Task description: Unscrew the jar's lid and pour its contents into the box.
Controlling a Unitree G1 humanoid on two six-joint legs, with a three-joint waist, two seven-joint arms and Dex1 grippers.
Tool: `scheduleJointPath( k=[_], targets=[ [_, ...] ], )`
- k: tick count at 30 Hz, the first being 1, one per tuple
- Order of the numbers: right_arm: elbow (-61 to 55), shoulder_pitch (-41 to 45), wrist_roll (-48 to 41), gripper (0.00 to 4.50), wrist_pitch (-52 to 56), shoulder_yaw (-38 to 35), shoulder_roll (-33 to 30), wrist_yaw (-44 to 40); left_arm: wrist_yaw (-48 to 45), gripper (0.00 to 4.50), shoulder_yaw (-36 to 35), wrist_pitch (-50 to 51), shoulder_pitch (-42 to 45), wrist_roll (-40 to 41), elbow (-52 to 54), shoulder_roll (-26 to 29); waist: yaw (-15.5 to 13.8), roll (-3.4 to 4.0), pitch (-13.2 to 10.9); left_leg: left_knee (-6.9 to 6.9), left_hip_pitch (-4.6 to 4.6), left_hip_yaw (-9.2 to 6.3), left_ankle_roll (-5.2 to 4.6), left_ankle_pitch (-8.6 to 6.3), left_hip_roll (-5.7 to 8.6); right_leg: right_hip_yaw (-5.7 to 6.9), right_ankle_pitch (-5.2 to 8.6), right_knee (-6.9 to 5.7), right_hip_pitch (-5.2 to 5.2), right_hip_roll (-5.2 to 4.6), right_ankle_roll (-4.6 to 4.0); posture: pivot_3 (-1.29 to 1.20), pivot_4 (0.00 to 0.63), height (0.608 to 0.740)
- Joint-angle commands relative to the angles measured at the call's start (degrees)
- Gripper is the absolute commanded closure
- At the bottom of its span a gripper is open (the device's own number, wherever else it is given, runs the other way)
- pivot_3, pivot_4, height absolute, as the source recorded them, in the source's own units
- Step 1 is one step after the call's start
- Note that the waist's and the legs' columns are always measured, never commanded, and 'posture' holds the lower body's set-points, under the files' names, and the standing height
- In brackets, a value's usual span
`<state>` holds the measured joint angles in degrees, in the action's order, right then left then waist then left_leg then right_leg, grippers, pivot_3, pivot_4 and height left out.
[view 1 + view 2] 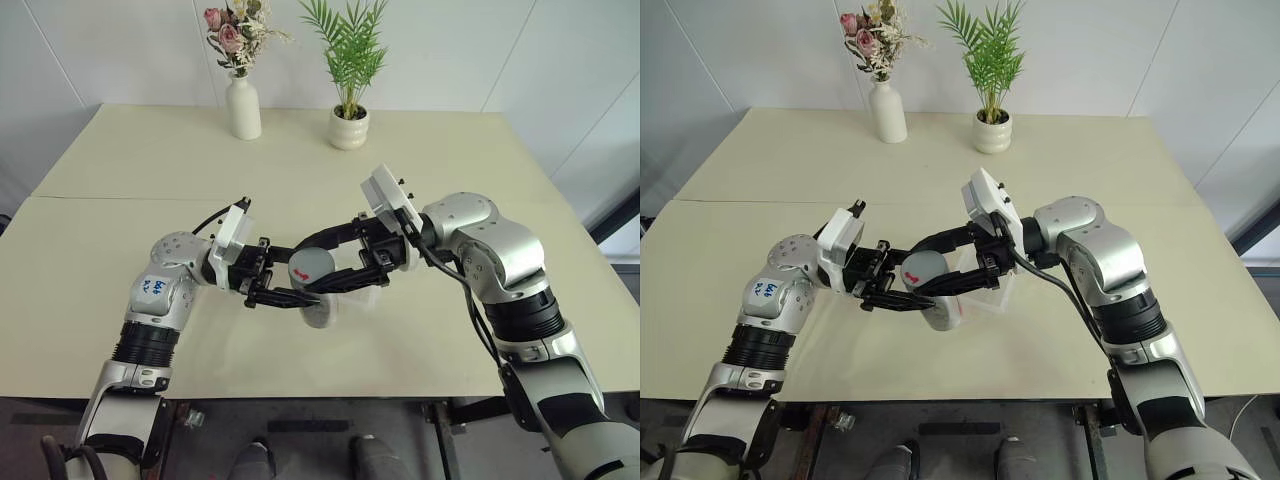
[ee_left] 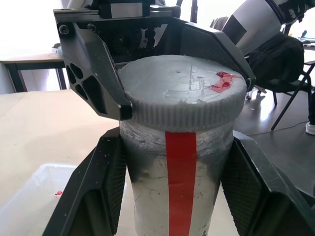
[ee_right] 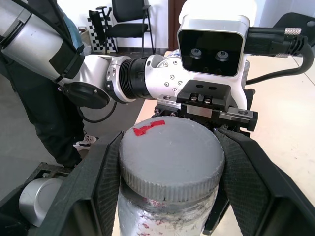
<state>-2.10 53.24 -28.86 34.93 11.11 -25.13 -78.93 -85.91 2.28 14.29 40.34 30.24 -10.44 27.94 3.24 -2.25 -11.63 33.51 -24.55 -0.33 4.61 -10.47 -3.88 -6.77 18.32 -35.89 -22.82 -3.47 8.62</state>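
Jar (image 2: 177,191) and lid (image 3: 170,160) are held together above the front part of the table (image 1: 120,250), between the two grippers, with the lid seated on the jar's mouth. The jar is a clear cylinder with a red stripe down its side and a cloudy, scuffed wall; what lies inside it cannot be made out through that wall. The lid is grey with a ribbed edge and a red mark on its top, and it tilts toward the robot in the head views.

The left gripper (image 2: 174,196) is clenched on the jar's body, one black finger (image 2: 93,196) pressed to each side. The right gripper (image 3: 170,167) is clenched on the lid, its pads against the ribbed edge on both sides. The two grippers point at each other, the left arm reaching in from the left and the right arm from the right.

The box (image 2: 34,196), clear plastic with rounded corners, sits on the table just below and behind the jar; in the head views it shows beneath the right gripper. A tiny red bit (image 2: 58,193) lies on its floor.

Well apart, at the far edge of the table, stand a white vase (image 1: 243,107) holding pink flowers and a white pot (image 1: 348,128) holding a green palm-like plant.
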Motion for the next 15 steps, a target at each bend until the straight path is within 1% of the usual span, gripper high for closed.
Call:
scheduleJointPath(
  k=[1,3,5,6,8,9,15],
  targets=[
    [-6.4,-1.3,-3.0,1.95,-0.4,-1.4,-0.4,0.6,0.8,2.13,-0.5,0.7,-1.0,0.1,1.0,1.1,0.0,0.0,0.0,0.0,0.0,-0.01,0.0,0.0,0.0,0.0,0.0,0.0,0.0,0.0,0.0,0.0,0.15,0.74],
    [-7.7,-2.4,-3.1,1.95,0.8,-1.3,-1.0,1.6,1.4,2.13,-1.0,0.6,-1.2,0.1,1.0,1.2,-0.1,0.0,0.0,0.0,0.0,-0.01,0.0,0.0,0.0,0.0,0.0,0.0,0.0,0.0,0.0,0.0,0.15,0.74],
    [-9.0,-3.6,-3.1,1.17,0.9,-1.1,-1.5,2.6,2.0,2.13,-1.6,0.4,-1.5,0.4,1.2,1.1,-0.1,0.0,0.0,0.02,-0.01,-0.01,0.0,0.0,0.0,0.0,0.0,0.0,0.0,-0.01,0.0,0.0,0.15,0.74],
    [-9.5,-4.1,-3.0,0.93,0.8,-1.1,-1.6,3.0,2.3,2.13,-1.8,0.4,-1.6,0.5,1.4,1.0,-0.1,0.0,0.0,0.02,-0.01,-0.01,0.0,0.0,0.0,0.0,0.0,-0.01,0.0,0.0,0.0,0.0,0.15,0.74],
    [-10.1,-4.6,-3.1,0.22,0.3,-1.4,-1.6,3.9,2.6,2.13,-2.3,0.1,-1.7,1.0,1.7,0.7,0.0,0.0,0.0,0.02,0.0,-0.01,0.0,0.0,0.0,0.0,0.0,-0.01,0.0,0.0,-0.01,0.0,0.15,0.74],
    [-10.3,-4.6,-3.1,0.03,-0.1,-1.7,-1.5,4.3,2.7,2.13,-2.5,0.0,-1.7,1.3,1.8,0.6,0.0,0.0,0.0,0.02,0.0,-0.01,0.0,0.0,0.0,0.0,0.0,-0.01,0.0,0.0,-0.01,0.0,0.15,0.74],
    [-10.8,-5.2,-3.0,0.03,-2.0,-2.5,-1.8,6.4,3.6,2.13,-3.5,-0.6,-2.4,1.8,2.7,0.1,0.0,0.0,0.0,0.03,0.0,-0.02,0.0,0.0,0.0,0.0,0.0,-0.01,0.0,-0.01,-0.01,0.0,0.15,0.74]
  ],
)
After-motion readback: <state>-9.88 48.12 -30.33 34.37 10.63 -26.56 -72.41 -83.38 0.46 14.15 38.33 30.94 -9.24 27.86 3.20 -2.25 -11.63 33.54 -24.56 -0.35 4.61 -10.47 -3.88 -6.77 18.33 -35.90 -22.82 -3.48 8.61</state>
